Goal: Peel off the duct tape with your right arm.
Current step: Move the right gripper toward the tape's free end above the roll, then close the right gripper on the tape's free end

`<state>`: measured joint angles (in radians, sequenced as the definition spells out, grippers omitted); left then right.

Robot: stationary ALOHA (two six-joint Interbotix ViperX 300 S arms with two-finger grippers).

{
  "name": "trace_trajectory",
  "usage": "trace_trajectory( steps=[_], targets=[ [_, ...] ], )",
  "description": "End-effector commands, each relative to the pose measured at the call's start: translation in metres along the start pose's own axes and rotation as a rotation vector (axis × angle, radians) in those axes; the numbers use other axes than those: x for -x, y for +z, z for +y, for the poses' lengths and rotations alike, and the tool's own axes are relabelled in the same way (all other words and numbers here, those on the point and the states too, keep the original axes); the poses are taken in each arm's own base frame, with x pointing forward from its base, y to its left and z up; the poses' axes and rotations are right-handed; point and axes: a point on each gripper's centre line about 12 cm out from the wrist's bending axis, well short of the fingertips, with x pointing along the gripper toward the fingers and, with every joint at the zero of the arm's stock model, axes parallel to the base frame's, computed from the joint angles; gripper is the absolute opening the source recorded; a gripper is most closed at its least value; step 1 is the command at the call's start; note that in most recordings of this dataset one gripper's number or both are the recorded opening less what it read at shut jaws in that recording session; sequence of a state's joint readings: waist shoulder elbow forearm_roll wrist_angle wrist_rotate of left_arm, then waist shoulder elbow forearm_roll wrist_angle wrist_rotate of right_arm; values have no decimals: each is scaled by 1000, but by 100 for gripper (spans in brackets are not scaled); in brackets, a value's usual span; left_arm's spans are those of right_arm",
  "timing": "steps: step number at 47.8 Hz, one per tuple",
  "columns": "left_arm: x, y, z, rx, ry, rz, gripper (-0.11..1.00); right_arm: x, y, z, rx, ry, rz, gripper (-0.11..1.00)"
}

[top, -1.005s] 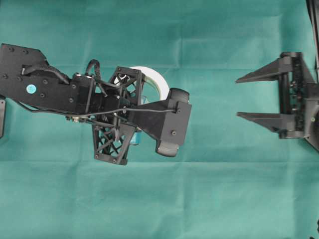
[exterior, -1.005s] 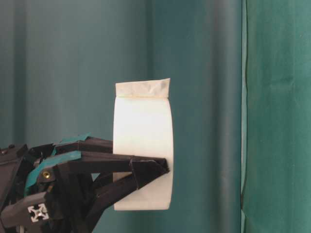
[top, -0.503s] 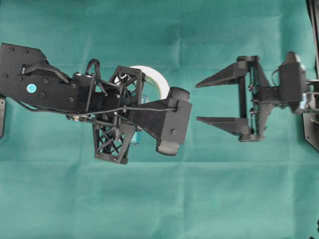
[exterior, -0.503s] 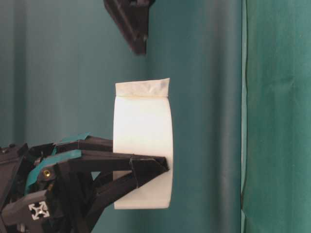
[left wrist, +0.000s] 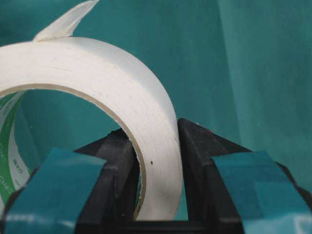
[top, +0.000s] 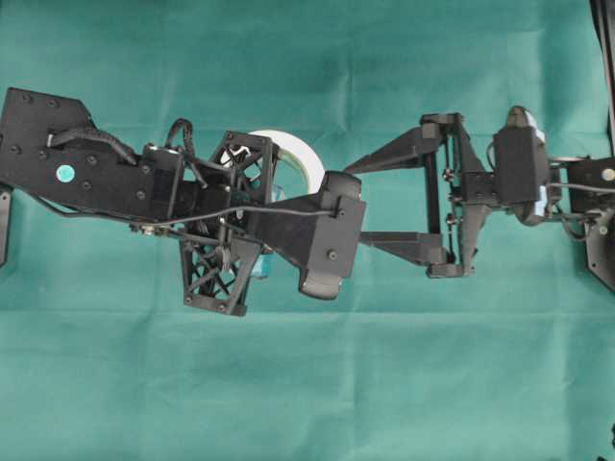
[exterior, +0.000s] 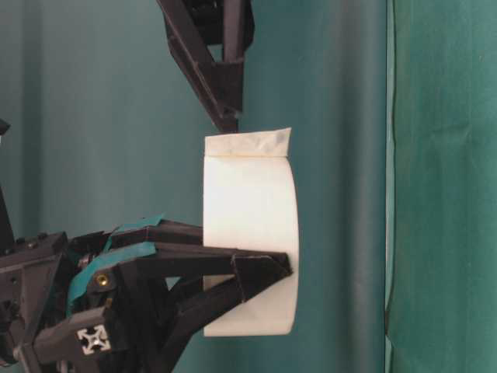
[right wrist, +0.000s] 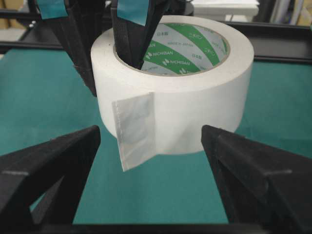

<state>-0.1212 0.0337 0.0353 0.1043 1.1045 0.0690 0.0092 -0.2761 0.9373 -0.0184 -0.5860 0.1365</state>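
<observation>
A green cloth (top: 404, 384) covers the whole worktop, creased in faint straight fold lines that run across it in the overhead view. In the table-level view the same green fills the background, with a seam down the right side.

At the left of the overhead view, the left arm (top: 86, 173) reaches in over the cloth. Its left gripper (left wrist: 156, 161), with teal pads (left wrist: 53, 180) on the fingers, is clamped on the wall of the duct tape (right wrist: 175, 87): one finger inside the ring, one outside, jaws closed on the roll. The roll is held off the cloth with its open core facing up. The core's inner face carries green and white printed lettering. A loose strip end (right wrist: 135, 129) hangs free from the roll's outer face, turned toward the right arm.

To the right, the right arm (top: 524, 178) stretches in from the right edge. The right gripper (top: 356, 202) has its jaws spread wide, gripping nothing; its two plain black pointed fingers (right wrist: 48, 161) stand to either side of the loose strip end with gaps between. In the table-level view one fingertip sits just beside the strip end; I cannot tell whether they touch.

Behind the roll, the right wrist view shows black frame rails (right wrist: 278, 36) and pale room clutter, too blurred to name.
</observation>
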Motion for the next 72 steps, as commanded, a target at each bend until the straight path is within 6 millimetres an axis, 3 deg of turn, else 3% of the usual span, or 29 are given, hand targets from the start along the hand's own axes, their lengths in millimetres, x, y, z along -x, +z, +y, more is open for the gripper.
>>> trace_trajectory(
  steps=[1,28,32,40,44,72],
  targets=[
    [24,3,6,7,15,-64,20,-7,11,2,3,7,-38,76],
    [24,2,9,15,19,-61,20,-22,7,4,-9,7,-24,73],
    [24,2,9,16,17,-60,20,-22,7,1,-16,-2,-22,64],
    [24,1,9,14,18,-60,20,-23,6,-2,-26,-16,-21,20],
    [24,1,8,12,17,-59,20,-23,5,-3,-33,-20,-20,5],
    [25,2,3,0,12,-59,20,-19,-1,-5,-53,-36,-14,-8]
  ],
)
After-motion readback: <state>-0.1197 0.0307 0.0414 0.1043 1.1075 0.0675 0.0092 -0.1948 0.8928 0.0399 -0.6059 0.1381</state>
